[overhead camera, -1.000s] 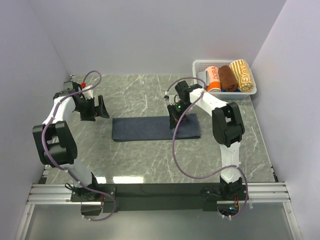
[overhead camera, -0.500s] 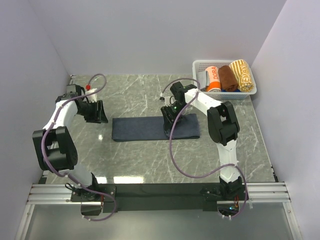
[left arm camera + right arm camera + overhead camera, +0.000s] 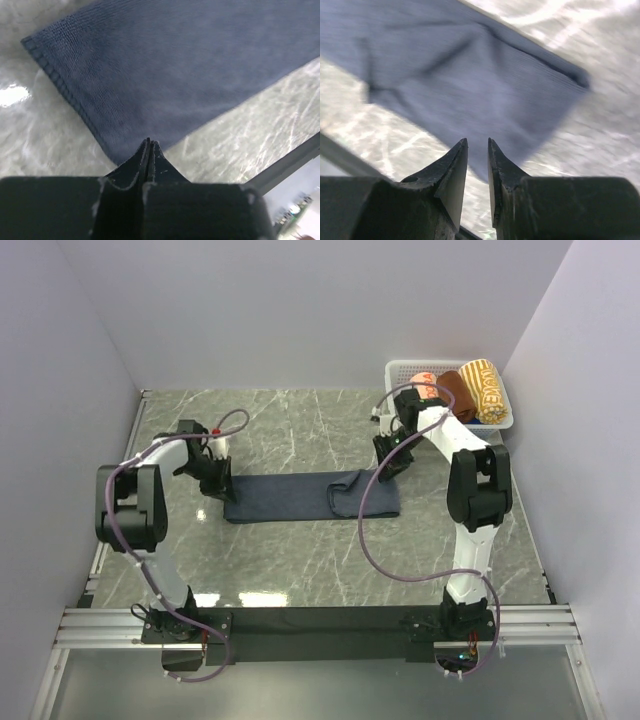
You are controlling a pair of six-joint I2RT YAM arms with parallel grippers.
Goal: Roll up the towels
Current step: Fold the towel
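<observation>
The towel is a dark navy cloth lying flat as a long strip in the middle of the marble table, with a raised wrinkle in its right part. My left gripper is at its left end. In the left wrist view that gripper is shut, its tips right at the corner of the towel, and no cloth shows between them. My right gripper hangs over the towel's far right corner. In the right wrist view it is open by a narrow gap, empty, above the blurred towel.
A white lattice basket stands at the back right corner, holding three rolled cloths: orange-and-white, brown and yellow. Pale walls close in the table on the left, back and right. The arm bases and a metal rail run along the near edge.
My left gripper moved right to the towel's left end and shut. My right gripper left the towel's middle, moved to its far right corner and opened. A wrinkle now stands in the towel.
</observation>
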